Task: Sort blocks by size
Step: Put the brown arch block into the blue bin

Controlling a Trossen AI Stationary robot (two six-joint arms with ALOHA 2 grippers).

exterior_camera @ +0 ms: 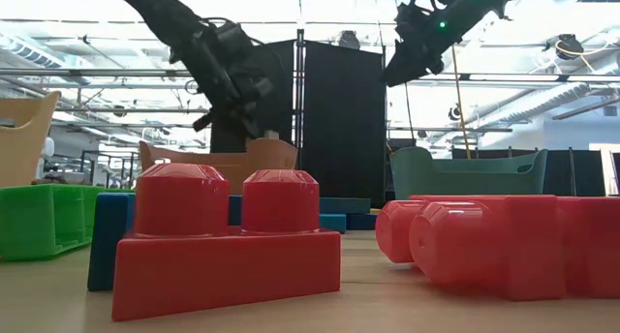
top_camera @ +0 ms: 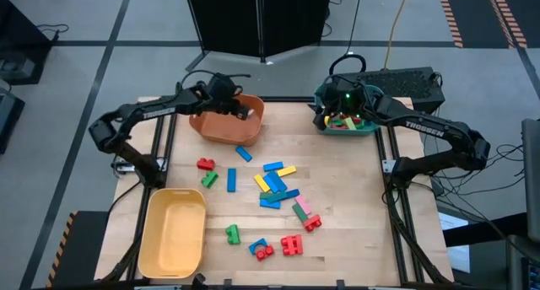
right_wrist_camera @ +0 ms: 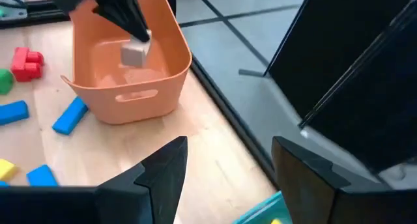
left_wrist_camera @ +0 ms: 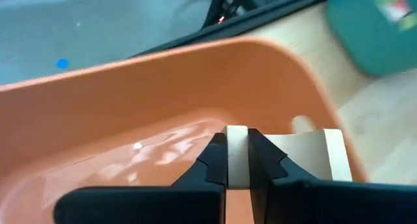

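Left end effector (top_camera: 239,110) sits over the orange bin (top_camera: 205,128) in the upper left of the high view, its fingers clamped on a pale, cream-coloured block (left_wrist_camera: 237,155); the right wrist view shows the same block (right_wrist_camera: 135,53) held inside the bin, above its floor. Right end effector (top_camera: 332,113) hangs over the teal bin (top_camera: 364,130) in the upper right, fingers apart and holding nothing. Remaining blocks (top_camera: 274,182) lie scattered across the centre and lower part of the tabletop (top_camera: 354,197), with a yellow bin (top_camera: 173,231) at lower left. Assessment: the blocks appear rigid, light and smooth-sided, unlikely to break but liable to slip or pivot if pinched near an edge; flat opposing faces across the narrow width offer the soundest hold, avoiding studs and arch curves
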